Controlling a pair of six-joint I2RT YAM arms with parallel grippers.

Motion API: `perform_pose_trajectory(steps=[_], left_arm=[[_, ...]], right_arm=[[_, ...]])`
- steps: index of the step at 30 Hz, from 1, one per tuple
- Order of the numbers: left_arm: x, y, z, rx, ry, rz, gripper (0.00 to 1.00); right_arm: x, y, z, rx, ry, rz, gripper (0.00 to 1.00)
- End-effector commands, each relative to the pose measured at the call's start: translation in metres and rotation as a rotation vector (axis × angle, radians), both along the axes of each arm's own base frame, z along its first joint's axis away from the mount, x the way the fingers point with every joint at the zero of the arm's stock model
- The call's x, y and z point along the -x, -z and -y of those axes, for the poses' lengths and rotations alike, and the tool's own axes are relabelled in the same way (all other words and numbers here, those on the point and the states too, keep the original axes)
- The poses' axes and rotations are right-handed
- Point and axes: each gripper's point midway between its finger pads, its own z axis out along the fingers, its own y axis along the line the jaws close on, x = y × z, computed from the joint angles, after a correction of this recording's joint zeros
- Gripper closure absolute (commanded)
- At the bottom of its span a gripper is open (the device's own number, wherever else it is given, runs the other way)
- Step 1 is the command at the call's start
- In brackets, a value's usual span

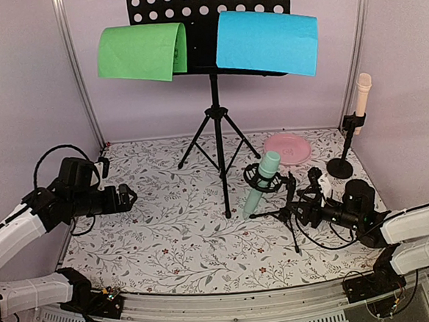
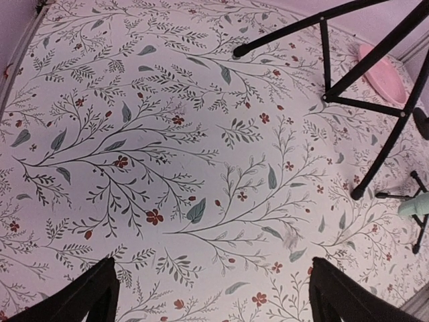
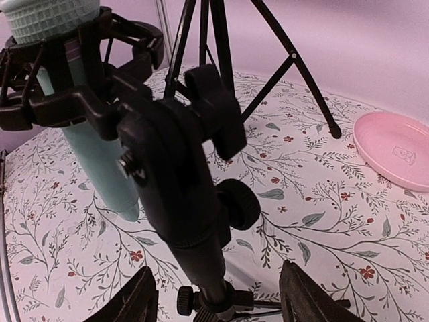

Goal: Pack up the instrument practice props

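Floral table (image 1: 168,234): left gripper (image 1: 131,197) gapes empty by left edge; right gripper (image 1: 300,212), part-open, straddles mic support (image 3: 181,174).

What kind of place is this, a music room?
Probably a robot test booth staged as a music corner: two white-and-black robot arms, plain lilac walls with metal posts, a black perforated music rack on tripod legs.

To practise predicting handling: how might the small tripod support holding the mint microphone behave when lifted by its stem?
Probably top-heavy: the mint microphone sits tilted high in the tripod support. Stiff-looking, yet thin legs suggest easy tipping.
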Motion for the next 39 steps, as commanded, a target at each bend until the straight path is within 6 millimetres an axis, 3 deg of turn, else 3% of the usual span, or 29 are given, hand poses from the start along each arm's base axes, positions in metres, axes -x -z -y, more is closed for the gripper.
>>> perform_pose_trajectory(steps=[1,8,12,18,25,30,33,39], left_arm=[[0.000,-0.001,0.005,-0.001,0.013,0.000,0.01],[-0.001,0.005,0.009,-0.005,0.035,-0.024,0.01],[-0.002,0.005,0.009,-0.009,0.035,-0.023,0.01],[-0.003,-0.013,0.014,0.016,0.076,0.059,0.01],[0.006,-0.049,0.068,0.203,0.273,0.009,0.01],[0.015,-0.095,0.102,0.255,0.403,0.073,0.01],[0.021,-0.120,0.117,0.281,0.452,0.104,0.01],[0.040,-0.143,0.161,0.337,0.571,0.131,0.01]], right_arm=[[0.001,-0.017,-0.010,-0.035,-0.065,0.114,0.40],[0.008,-0.020,-0.022,-0.062,-0.149,0.129,0.64],[0.013,-0.017,-0.026,-0.065,-0.187,0.115,0.72],[0.011,-0.024,-0.026,-0.080,-0.171,0.096,0.86],[0.009,-0.042,-0.029,-0.120,-0.138,0.056,0.87],[0.009,-0.053,-0.037,-0.104,-0.122,0.027,0.99],[0.009,-0.059,-0.040,-0.089,-0.104,0.025,1.00],[0.001,-0.078,-0.040,-0.082,-0.045,0.022,1.00]])
